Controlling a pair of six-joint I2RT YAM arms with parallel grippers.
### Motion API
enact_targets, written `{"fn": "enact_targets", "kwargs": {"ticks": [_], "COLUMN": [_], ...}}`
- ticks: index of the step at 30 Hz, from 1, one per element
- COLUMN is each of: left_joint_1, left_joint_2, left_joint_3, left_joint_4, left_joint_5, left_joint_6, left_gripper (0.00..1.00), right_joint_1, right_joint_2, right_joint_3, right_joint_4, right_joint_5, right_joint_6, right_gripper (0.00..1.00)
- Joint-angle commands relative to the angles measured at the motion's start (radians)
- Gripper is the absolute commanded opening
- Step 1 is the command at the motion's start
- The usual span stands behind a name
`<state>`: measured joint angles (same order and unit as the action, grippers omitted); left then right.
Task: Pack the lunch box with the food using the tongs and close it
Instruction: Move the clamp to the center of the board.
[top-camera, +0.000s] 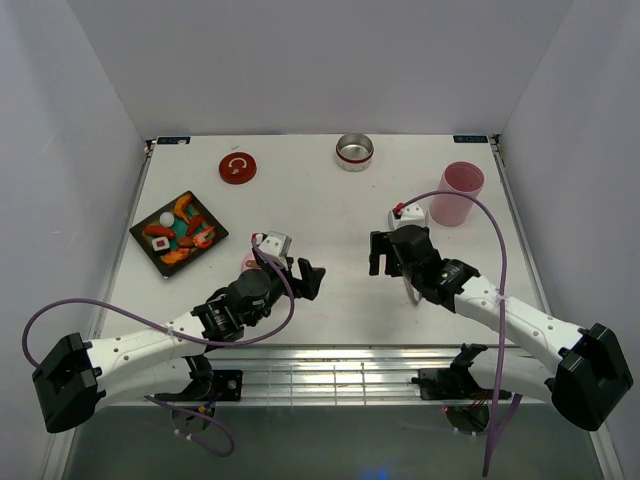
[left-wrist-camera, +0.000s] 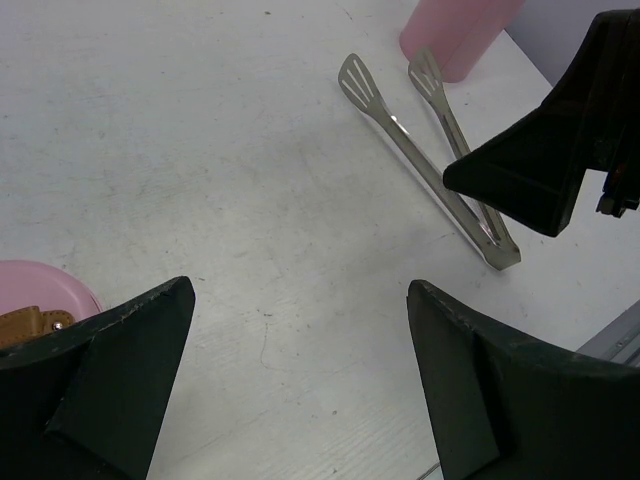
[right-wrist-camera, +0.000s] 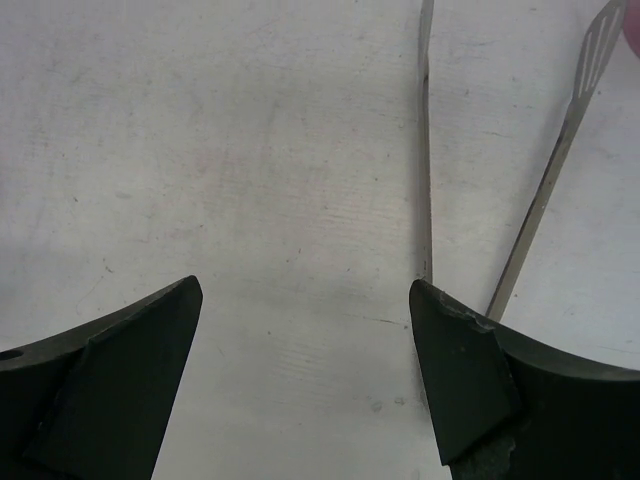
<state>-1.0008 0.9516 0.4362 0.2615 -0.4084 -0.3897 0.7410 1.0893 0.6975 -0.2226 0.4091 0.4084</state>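
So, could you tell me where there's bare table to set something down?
The widest bare patch is mid-table, bordered by the red lid, metal tin, pink cup, left gripper and right gripper. Crowded: the right, where the tongs lie by the cup, and the left around the food tray.

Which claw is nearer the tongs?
The right claw: the slim silvery metal tongs lie just past its fingertip, while the left claw is farther off.

Table (top-camera: 330, 200): white and flat, with faint scratches and marks.
Cup (top-camera: 458, 193): pink, upright, on the far right part of the table, near the right wall.
Tray (top-camera: 212, 222): black, square, teal inside, on the left side of the table, one corner pointing to the far side.
Walls (top-camera: 320, 60): pale and plain, on three sides.
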Motion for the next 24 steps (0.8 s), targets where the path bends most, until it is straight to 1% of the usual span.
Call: {"fn": "enact_targets", "kwargs": {"ticks": [1,5,7,8,9,12,18,24], "left_joint_1": [-0.004,-0.004,-0.004,-0.004,-0.004,-0.004,-0.004,-0.004], "left_joint_2": [-0.02,-0.022,-0.022,-0.022,-0.027,-0.037,-0.045,-0.043], "left_joint_3": [-0.001,-0.005,-0.004,-0.005,-0.005,-0.014,-0.017,-0.019], "left_joint_4": [0.005,0.008,0.007,0.007,0.008,0.007,0.007,0.007], "left_joint_5": [-0.007,-0.029,-0.03,-0.027,-0.027,-0.036,-0.049,-0.053], "left_joint_6": [-0.008,-0.02,-0.021,-0.021,-0.023,-0.028,-0.028,-0.032], "left_gripper": [0.98,0.98,0.98,0.98,0.98,0.98,0.98,0.98], "right_joint_1": [0.003,-0.008,-0.072,-0.101,-0.158,-0.253,-0.308,-0.318], "right_joint_2": [-0.006,0.013,0.04,0.066,0.076,0.11,0.141,0.187], "right_joint_3": [0.069,0.073,0.102,0.112,0.128,0.131,0.094,0.073], "right_joint_4": [-0.029,-0.046,-0.093,-0.099,-0.103,-0.103,-0.096,-0.087], "right_joint_5": [0.111,0.213,0.258,0.244,0.176,0.033,-0.071,-0.104], "right_joint_6": [-0.02,-0.094,-0.088,-0.091,-0.109,-0.122,-0.132,-0.132], "right_gripper": [0.9,0.9,0.9,0.9,0.9,0.9,0.9,0.9]}}
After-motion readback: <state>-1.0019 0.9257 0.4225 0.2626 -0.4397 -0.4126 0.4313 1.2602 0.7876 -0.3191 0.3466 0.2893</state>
